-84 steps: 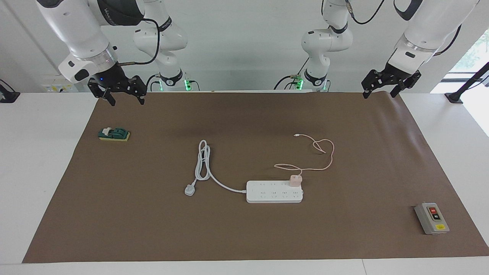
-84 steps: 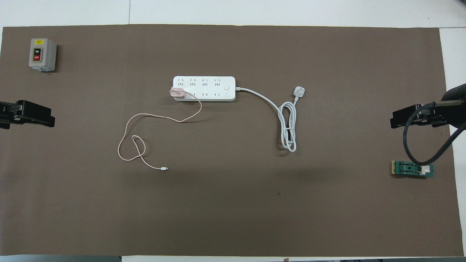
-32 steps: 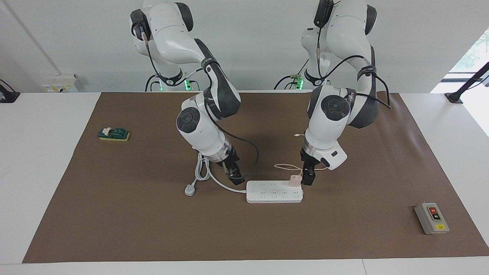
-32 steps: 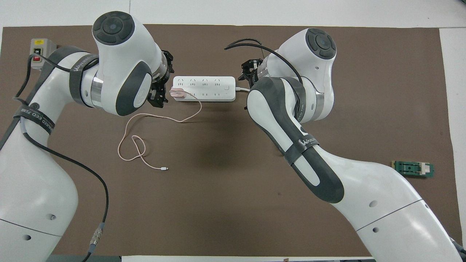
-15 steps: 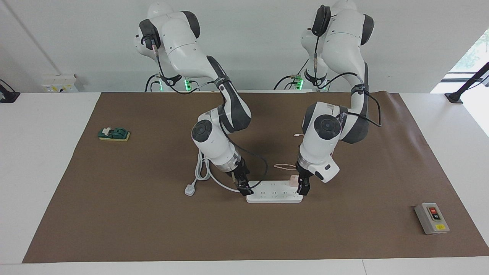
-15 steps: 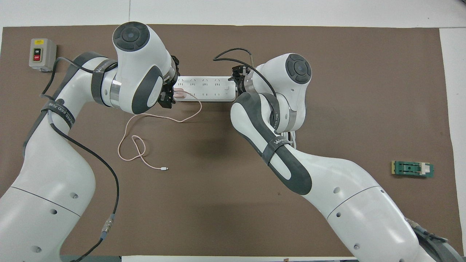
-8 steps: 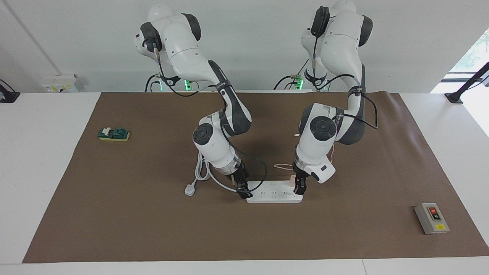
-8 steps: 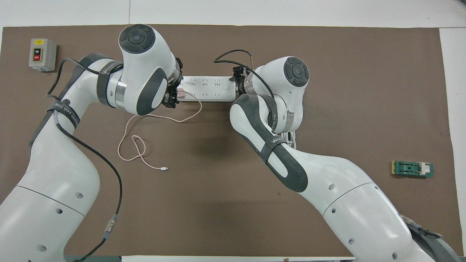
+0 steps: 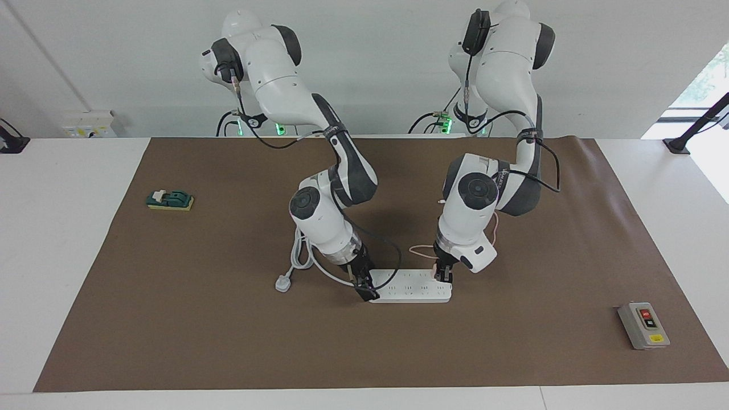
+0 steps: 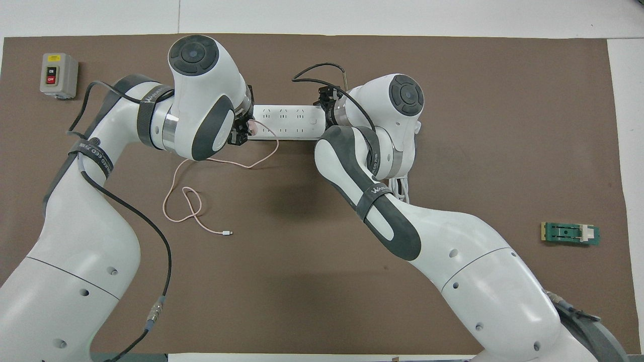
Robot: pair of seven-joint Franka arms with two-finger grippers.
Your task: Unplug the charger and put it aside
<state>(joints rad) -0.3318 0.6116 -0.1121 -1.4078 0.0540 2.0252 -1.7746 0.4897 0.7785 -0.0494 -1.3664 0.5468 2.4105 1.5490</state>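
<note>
The white power strip (image 9: 407, 287) lies mid-table on the brown mat; it also shows in the overhead view (image 10: 289, 120). The pale pink charger (image 10: 253, 129) is plugged into the strip's end toward the left arm. Only a sliver of it shows beside my left gripper (image 10: 242, 131). In the facing view my left gripper (image 9: 443, 278) is down on the charger and hides it. The charger's thin pink cable (image 10: 173, 186) loops nearer to the robots and ends in a white connector (image 10: 228, 233). My right gripper (image 9: 369, 291) is down at the strip's cord end.
The strip's thick white cord and plug (image 9: 283, 283) lie toward the right arm's end, partly under that arm. A grey on/off switch box (image 9: 643, 325) sits toward the left arm's end, farther from the robots. A green part (image 9: 170, 200) lies toward the right arm's end.
Both arms have come in from the table's ends. Since the first pictures both grippers have lowered, the left onto the charger and the right onto the strip's cord end.
</note>
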